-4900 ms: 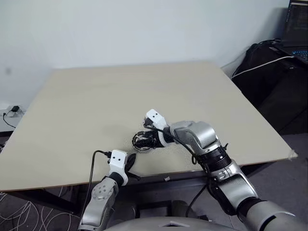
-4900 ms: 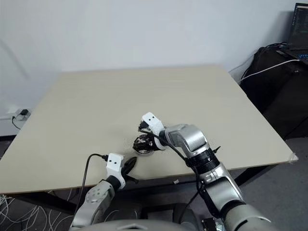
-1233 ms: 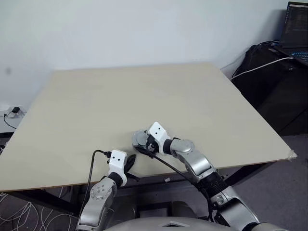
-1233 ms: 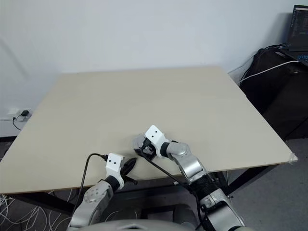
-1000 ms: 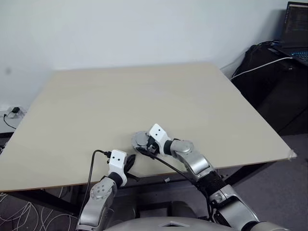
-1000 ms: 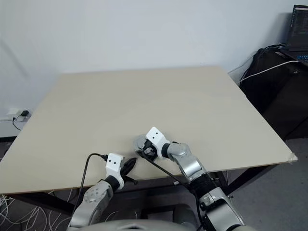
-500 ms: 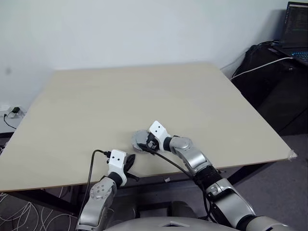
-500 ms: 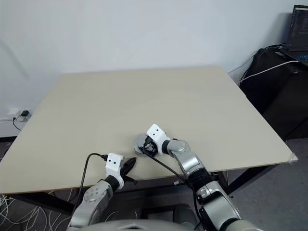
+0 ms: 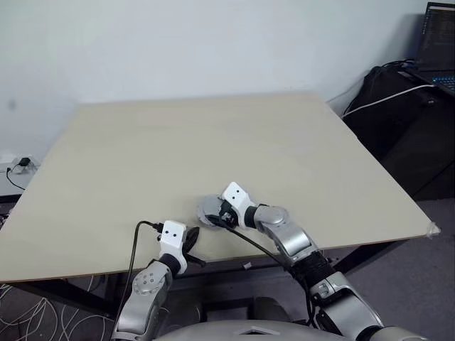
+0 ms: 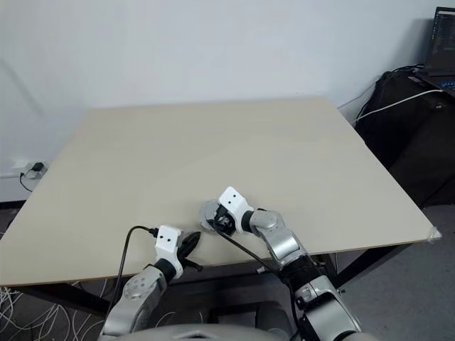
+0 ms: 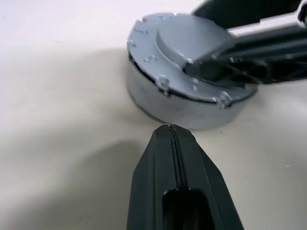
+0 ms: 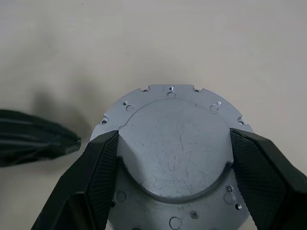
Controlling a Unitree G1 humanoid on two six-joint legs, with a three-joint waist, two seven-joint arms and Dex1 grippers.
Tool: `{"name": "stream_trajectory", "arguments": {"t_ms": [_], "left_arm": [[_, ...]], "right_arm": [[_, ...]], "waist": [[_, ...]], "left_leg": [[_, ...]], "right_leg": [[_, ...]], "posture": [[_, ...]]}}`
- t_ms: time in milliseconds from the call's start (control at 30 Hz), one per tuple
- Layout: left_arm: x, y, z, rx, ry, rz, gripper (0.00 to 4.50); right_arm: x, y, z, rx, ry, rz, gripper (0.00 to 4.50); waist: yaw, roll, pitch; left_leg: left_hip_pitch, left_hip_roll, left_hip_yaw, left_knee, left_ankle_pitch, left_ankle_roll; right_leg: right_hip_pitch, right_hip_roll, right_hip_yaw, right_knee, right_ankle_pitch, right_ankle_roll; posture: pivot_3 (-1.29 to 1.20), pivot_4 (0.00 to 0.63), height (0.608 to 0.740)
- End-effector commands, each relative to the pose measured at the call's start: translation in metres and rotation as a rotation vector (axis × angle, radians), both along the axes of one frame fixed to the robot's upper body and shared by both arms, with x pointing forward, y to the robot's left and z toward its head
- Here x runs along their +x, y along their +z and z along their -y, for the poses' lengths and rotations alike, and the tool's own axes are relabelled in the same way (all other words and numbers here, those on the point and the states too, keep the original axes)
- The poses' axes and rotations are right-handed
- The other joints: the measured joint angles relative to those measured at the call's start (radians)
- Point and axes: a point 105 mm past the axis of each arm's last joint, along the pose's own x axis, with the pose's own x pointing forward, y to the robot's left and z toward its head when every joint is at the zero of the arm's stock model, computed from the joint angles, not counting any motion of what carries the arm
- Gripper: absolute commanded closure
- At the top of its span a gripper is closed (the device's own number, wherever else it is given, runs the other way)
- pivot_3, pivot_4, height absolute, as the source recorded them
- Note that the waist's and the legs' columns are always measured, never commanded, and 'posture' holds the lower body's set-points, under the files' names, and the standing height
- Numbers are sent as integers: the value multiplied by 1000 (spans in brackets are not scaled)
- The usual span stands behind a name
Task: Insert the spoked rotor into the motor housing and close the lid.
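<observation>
The light grey lid [image 12: 172, 143] lies plain face up, raised round centre on top, near the table's front edge [image 9: 208, 207]. Below it a silver round wall [image 11: 153, 98] reaches down to the table. The spoked rotor and the motor housing's windings are hidden under the lid. My right gripper [image 12: 173, 135] reaches over it from the right, its black fingers [image 12: 103, 163] pressed against both sides of the raised centre. My left gripper [image 11: 170, 130] is shut and empty, its tip a short gap in front of the silver wall, just over the table's front edge [image 9: 192, 244].
The beige table [image 9: 213, 135] stretches bare behind and to both sides of the lid. A black cable [image 9: 252, 240] hangs from my right arm over the front edge. Dark bags and a laptop [image 9: 426, 64] stand off the table at the far right.
Several seconds ago the open dark part with its spokes showed at my right gripper; now the grey lid covers it. In the last second the right fingers narrowed onto the raised centre. The left arm stayed still.
</observation>
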Motion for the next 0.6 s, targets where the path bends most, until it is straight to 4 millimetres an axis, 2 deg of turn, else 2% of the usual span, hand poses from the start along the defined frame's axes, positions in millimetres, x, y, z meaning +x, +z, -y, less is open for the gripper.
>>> {"name": "stream_trajectory", "arguments": {"t_ms": [33, 300, 600], "left_arm": [[6, 16, -7, -7, 11, 77, 4500], [3, 13, -21, 10, 20, 72, 4500], [2, 14, -20, 8, 15, 69, 4500]], "right_arm": [[0, 9, -3, 17, 15, 5, 1293], [2, 5, -3, 15, -36, -61, 1293], [0, 1, 0, -27, -24, -79, 1293]], "waist": [[0, 0, 0], [0, 0, 0], [0, 1, -3]], "left_leg": [[0, 0, 0, 0, 0, 0], [0, 0, 0, 0, 0, 0], [1, 0, 0, 0, -1, -2]], "right_leg": [[0, 0, 0, 0, 0, 0], [0, 0, 0, 0, -2, 2], [1, 0, 0, 0, -2, 3]], "posture": [[0, 0, 740], [0, 0, 740], [0, 0, 740]]}}
